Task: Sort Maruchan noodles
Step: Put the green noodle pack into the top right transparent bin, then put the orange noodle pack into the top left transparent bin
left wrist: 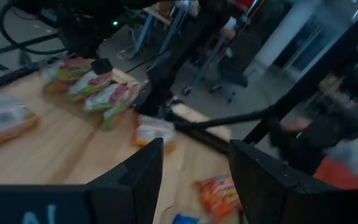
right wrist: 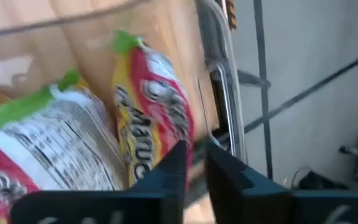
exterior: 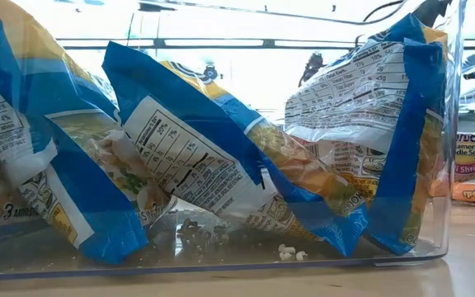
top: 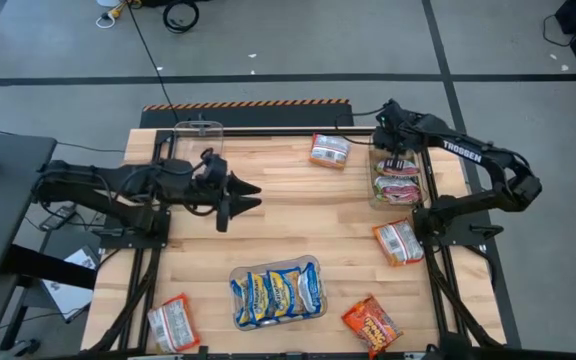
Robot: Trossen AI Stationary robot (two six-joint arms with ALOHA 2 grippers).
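The pale wooden slatted table top (top: 298, 225) stands on a black frame over a grey concrete floor (top: 288, 40) marked with dark lines, and a black-and-orange striped strip (top: 248, 103) runs along the table's far edge. Black cables (top: 173, 14) lie on the floor beyond it.

The right gripper (right wrist: 194, 163) hangs over the clear plastic bin at the table's far right corner (top: 398, 178), its jaws only a narrow slit apart with nothing seen between them. Just ahead of the fingertips, a green, pink and yellow crinkly noodle packet (right wrist: 151, 112) stands on edge against the bin wall, with more of the same kind beside it.

The left gripper (top: 248, 195) hovers above bare wood at the table's left-centre, jaws well apart and empty. An empty clear bin (top: 200, 140) sits behind it, toward the far left corner.

A third clear bin at the near middle (top: 278, 292) holds the blue-and-yellow noodle packets (exterior: 196, 157), leaning on one another, with crumbs on the bin floor.

Loose orange-edged silvery packets lie at the far edge (top: 330, 150), on the right side (top: 399, 241) and at the near left corner (top: 172, 323); an orange-red packet (top: 371, 324) lies near the front right.
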